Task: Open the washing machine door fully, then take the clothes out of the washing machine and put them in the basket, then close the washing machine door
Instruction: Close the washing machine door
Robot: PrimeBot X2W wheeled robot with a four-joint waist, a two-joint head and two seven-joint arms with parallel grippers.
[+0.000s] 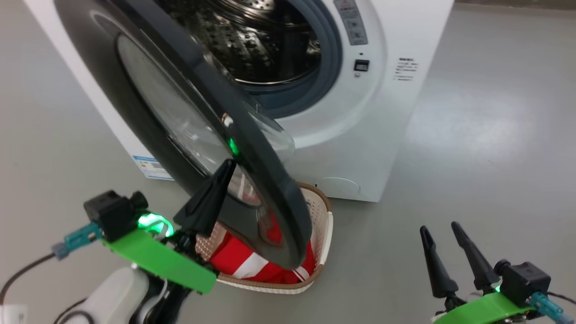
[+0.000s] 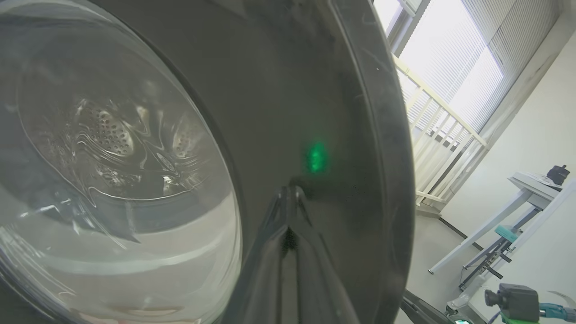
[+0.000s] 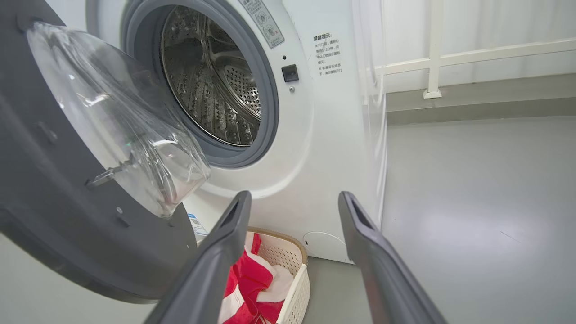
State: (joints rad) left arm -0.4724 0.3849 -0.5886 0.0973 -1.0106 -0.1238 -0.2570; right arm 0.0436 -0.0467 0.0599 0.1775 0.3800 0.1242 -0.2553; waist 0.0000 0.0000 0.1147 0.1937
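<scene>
The washing machine (image 1: 396, 36) stands with its steel drum (image 1: 252, 40) exposed and no fabric showing inside. The washing machine door (image 1: 279, 193) hangs partly swung out, its glass bowl facing the drum. My left gripper (image 1: 230, 164) is shut, its tip pressed against the door's glossy outer face (image 2: 279, 90). Under the door sits the basket (image 1: 321, 225) with the red and white clothes (image 1: 234, 258) in it. My right gripper (image 1: 438, 227) stands open and holds nothing, low at the right, apart from the machine. In the right wrist view the right gripper (image 3: 294, 198) points over the basket (image 3: 297, 274) and the clothes (image 3: 252, 279).
Grey floor (image 1: 486, 135) spreads wide to the right of the machine. A white railing (image 3: 432, 58) runs along the wall behind it. A white table (image 2: 531, 189) stands farther off. Cables trail from my left wrist (image 1: 27, 270).
</scene>
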